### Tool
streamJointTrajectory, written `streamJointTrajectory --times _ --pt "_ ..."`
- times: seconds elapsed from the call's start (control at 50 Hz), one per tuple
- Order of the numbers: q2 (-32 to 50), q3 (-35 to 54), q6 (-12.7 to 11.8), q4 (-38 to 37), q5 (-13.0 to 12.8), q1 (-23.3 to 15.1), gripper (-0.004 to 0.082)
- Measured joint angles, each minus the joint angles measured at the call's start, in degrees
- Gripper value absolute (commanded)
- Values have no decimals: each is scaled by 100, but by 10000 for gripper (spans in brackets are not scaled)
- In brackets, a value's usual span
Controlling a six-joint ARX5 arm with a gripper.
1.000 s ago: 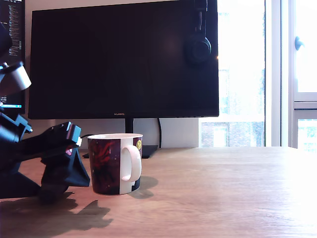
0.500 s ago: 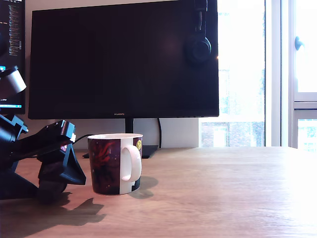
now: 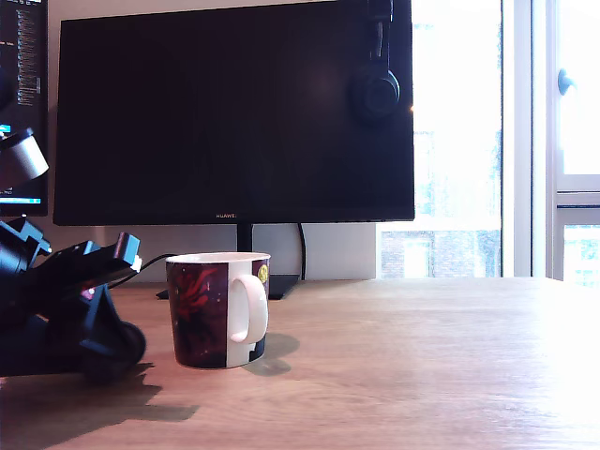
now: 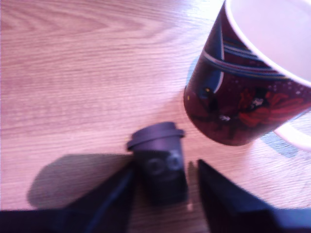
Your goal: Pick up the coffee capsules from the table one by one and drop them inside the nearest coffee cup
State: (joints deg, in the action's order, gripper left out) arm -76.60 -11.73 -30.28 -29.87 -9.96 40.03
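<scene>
End effector (image 4: 165,194) down low now, fingers apart around the dark capsule (image 4: 159,162).
Close to the tabletop (image 4: 73,63) beside the cup (image 4: 233,102); ready to squeeze, not gripping yet.

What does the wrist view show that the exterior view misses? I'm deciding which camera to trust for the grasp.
Only the wrist view shows the dark capsule lying on the table between the open pincer's fingers. Only the exterior view shows the monitor, headphones and window. Both show the mug and the wood desktop.
</scene>
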Motion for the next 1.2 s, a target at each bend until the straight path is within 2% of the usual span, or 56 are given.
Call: streamJointTrajectory --times 0.18,0.32,0.36,0.4,0.44,0.5,0.54,0.56,0.6,0.62,0.66,0.68,0.74,0.76,0.84,0.86,0.9,0.92,1.02,1.2 --pt "0 0 72 -149 256 0 108" --pt "17 0 330 -144 527 0 108" --pt "57 0 339 -122 584 0 108" --pt "129 0 466 -87 667 0 108" --pt "216 0 466 -37 745 0 108" --pt "376 0 721 42 892 0 108" --pt "496 0 778 118 942 0 108" --pt "553 0 981 179 999 0 108" --pt "682 0 1012 341 1023 0 108" --pt "750 0 1255 442 1034 0 108" --pt "870 0 1272 662 1038 0 108" --pt "925 0 1423 776 1038 0 108" --pt "1047 0 1486 1064 1040 0 108" --pt "1078 0 1589 1128 1040 0 108" --pt "1226 0 1690 1259 1049 0 108" --pt "1276 0 1825 1263 1067 0 108" --pt "1392 0 1851 1261 1102 0 108" --pt "1451 0 1971 1259 1106 0 108" --pt "1781 0 2127 1285 1189 0 108" --pt "2208 0 2190 1377 1340 0 108"
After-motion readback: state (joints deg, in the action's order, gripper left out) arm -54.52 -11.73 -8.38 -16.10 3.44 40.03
